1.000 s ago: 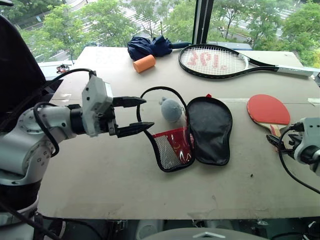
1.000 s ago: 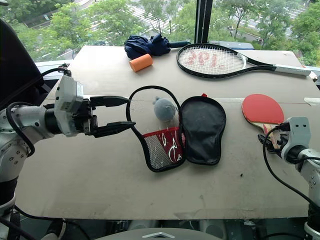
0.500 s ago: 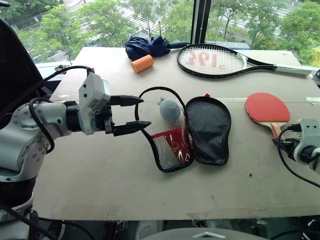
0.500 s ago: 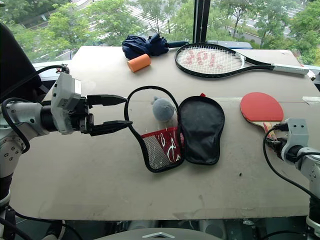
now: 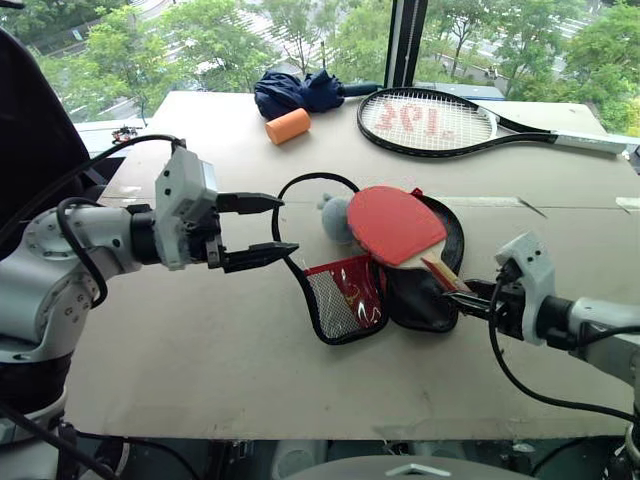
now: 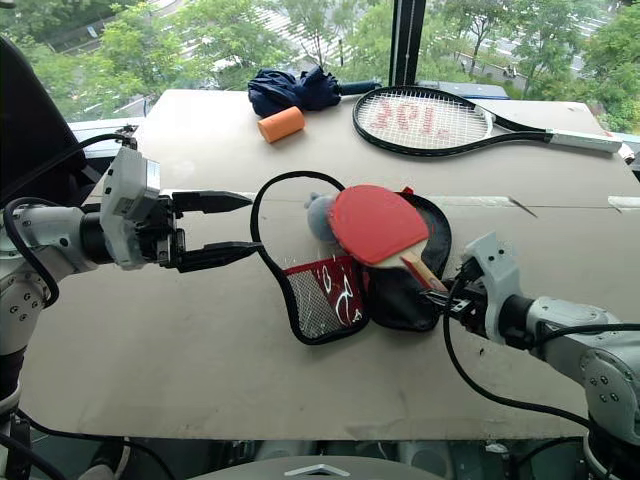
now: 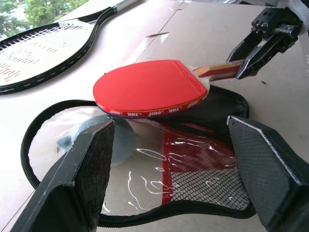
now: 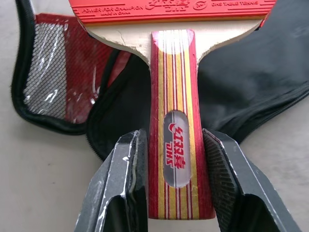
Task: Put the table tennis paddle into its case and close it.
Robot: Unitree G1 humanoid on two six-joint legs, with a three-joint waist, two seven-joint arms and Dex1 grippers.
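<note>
Paddle: the paddle (image 5: 397,225), a second ago flat on the desk (image 5: 200,350) well to the right of the case, is now carried over the case's black lining, red face up, handle pointing toward 4 o'clock.
Right claw: the right claw (image 5: 458,297) is clamped on the wooden handle, one finger on each side, as the right wrist view shows plainly; it has swung in from the right edge toward the middle.
Left claw: the left claw (image 5: 265,230) hangs spread wide and empty at the case's 9 o'clock, by the raised clear flap, and has not moved.
Case: the case (image 5: 420,290) lies unzipped at mid-desk, mesh flap at 7 o'clock, plush fish (image 5: 333,215) at 9 o'clock of the paddle.
Meaning: pickup looks done and insertion begun; the blade looks to hover over the lining, not yet down inside.
Next: likely lower it in, let go, then fold the flap and zip.
Risk: the fish could foul the zip.
</note>
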